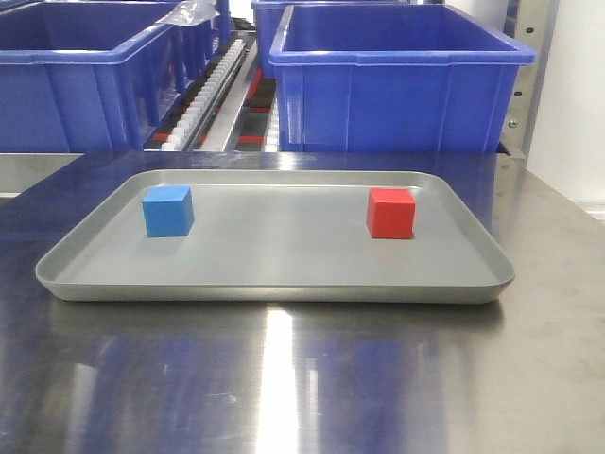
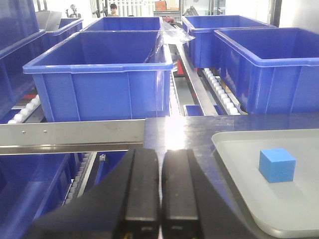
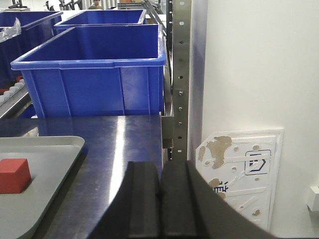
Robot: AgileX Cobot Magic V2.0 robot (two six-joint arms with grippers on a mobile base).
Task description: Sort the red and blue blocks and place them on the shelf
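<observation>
Your left pincer and right pincer sit pressed together; spread them, then centre over blue block, red block.

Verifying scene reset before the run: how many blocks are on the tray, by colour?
blue block: 1
red block: 1
Total on the tray: 2

Steel tabletop; grey tray flat on it
</observation>
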